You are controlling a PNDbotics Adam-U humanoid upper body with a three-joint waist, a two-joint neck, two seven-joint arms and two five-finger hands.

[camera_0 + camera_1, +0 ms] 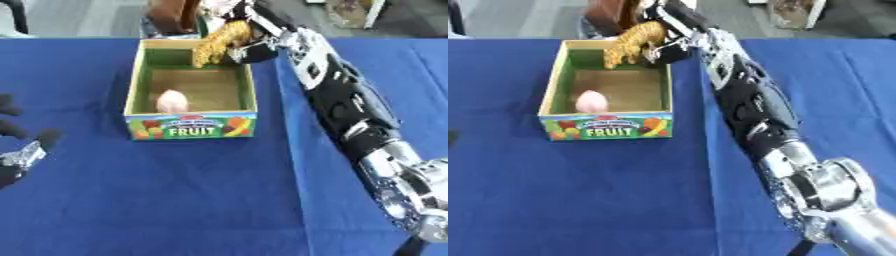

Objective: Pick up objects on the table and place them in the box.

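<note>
A cardboard box (pixel 136 85) marked FRUIT stands on the blue table, with a pale pink egg-shaped thing (pixel 172 101) lying inside near its front wall. My right arm reaches across from the lower right to the box's far right corner. There my right hand (pixel 254 47) is shut on a yellow-orange textured object (pixel 217 41), which hangs tilted over the far edge of the box. My left hand (pixel 19 132) rests at the left edge of the left eye view, fingers relaxed and open, holding nothing.
A blue cloth (pixel 192 200) covers the table. Brown and dark items (pixel 171 15) stand just behind the box at the table's far edge. A pale container (pixel 350 12) sits beyond the table at top right.
</note>
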